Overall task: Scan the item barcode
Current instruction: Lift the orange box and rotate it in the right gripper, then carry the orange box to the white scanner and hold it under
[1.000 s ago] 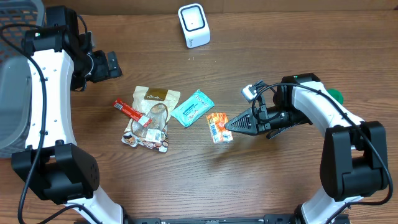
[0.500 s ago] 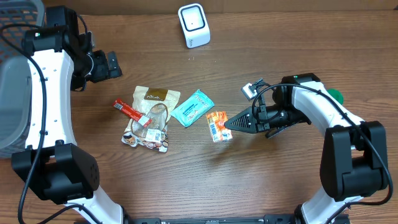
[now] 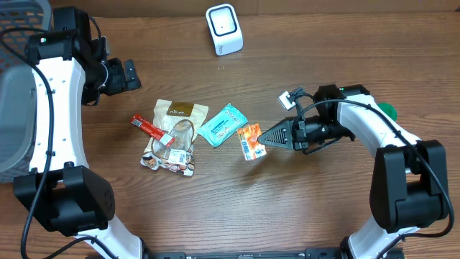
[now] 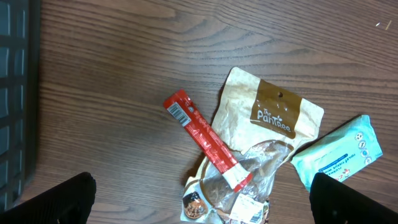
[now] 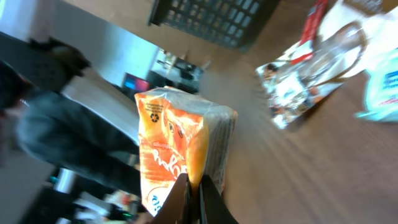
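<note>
An orange packet (image 3: 250,140) with a white barcode label hangs well above the table at centre, and my right gripper (image 3: 264,139) is shut on its edge. In the right wrist view the packet (image 5: 180,140) stands upright, its seam pinched where the right gripper (image 5: 193,186) closes. The white scanner (image 3: 224,29) stands at the back of the table, well away from the packet. My left gripper (image 3: 134,73) is open at the upper left, holding nothing; in its wrist view the left gripper (image 4: 202,202) hovers over the other items.
A snack bag with a brown label and clear window, a red stick pack (image 3: 150,128) and a teal wipes pack (image 3: 223,123) lie left of centre. A grey basket (image 3: 21,13) sits at the left edge.
My right gripper has shifted and turned slightly with the orange packet, tilting it above the table. The left arm has not moved.
</note>
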